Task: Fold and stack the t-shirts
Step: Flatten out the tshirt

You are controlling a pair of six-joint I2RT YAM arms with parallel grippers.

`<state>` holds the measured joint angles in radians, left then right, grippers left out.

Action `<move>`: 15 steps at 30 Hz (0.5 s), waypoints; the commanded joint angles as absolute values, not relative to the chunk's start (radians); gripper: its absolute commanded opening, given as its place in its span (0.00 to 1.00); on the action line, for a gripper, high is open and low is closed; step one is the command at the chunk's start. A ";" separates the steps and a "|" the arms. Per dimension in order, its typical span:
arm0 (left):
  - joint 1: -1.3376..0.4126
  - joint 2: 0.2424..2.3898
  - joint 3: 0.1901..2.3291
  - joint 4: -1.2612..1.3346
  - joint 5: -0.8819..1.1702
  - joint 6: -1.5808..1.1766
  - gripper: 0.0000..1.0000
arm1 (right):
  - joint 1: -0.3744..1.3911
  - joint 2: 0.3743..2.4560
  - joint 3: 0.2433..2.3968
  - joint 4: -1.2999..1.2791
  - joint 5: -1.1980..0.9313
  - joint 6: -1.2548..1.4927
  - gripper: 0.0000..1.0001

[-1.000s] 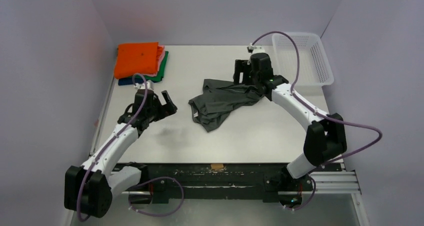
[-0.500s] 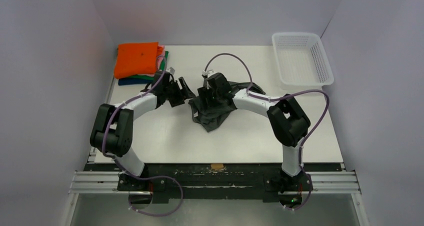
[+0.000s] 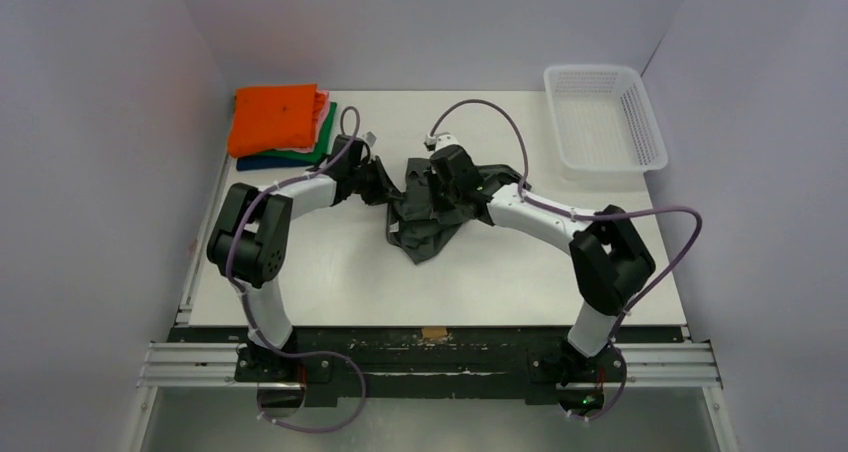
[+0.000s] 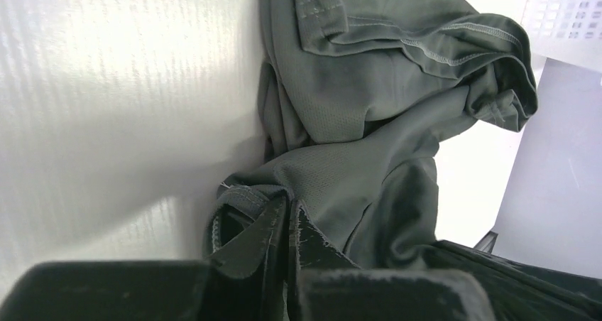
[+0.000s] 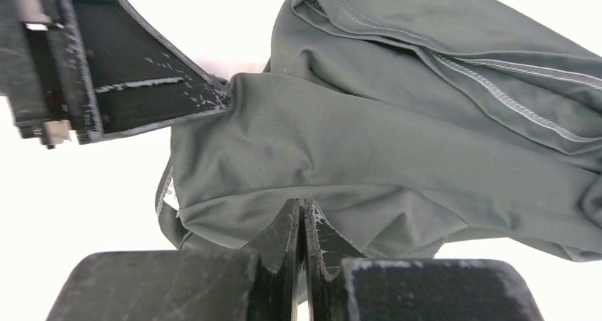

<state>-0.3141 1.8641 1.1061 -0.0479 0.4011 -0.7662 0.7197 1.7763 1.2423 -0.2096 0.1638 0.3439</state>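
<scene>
Top external shows me the charcoal t-shirt (image 3: 428,230) crumpled on the table (image 3: 330,272), with both arms bent in over its far edge. My left gripper (image 4: 287,209) is pinched tight on a hemmed fold. My right gripper (image 5: 302,209) is shut above the cloth just beside it. Farther back, the folded stack (image 3: 278,120) sits far-left and the basket (image 3: 600,122) far-right.
</scene>
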 commanded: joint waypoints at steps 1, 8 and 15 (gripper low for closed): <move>-0.332 1.817 1.099 -0.021 0.413 -0.735 0.00 | 0.719 1.670 1.201 -0.181 0.240 0.373 0.00; -0.356 1.506 0.963 0.015 0.345 -0.708 0.00 | 0.719 1.502 1.153 -0.132 0.171 0.359 0.00; -0.509 1.053 1.083 -0.270 -0.004 -0.567 0.00 | 0.721 1.246 1.235 -0.139 0.069 0.266 0.00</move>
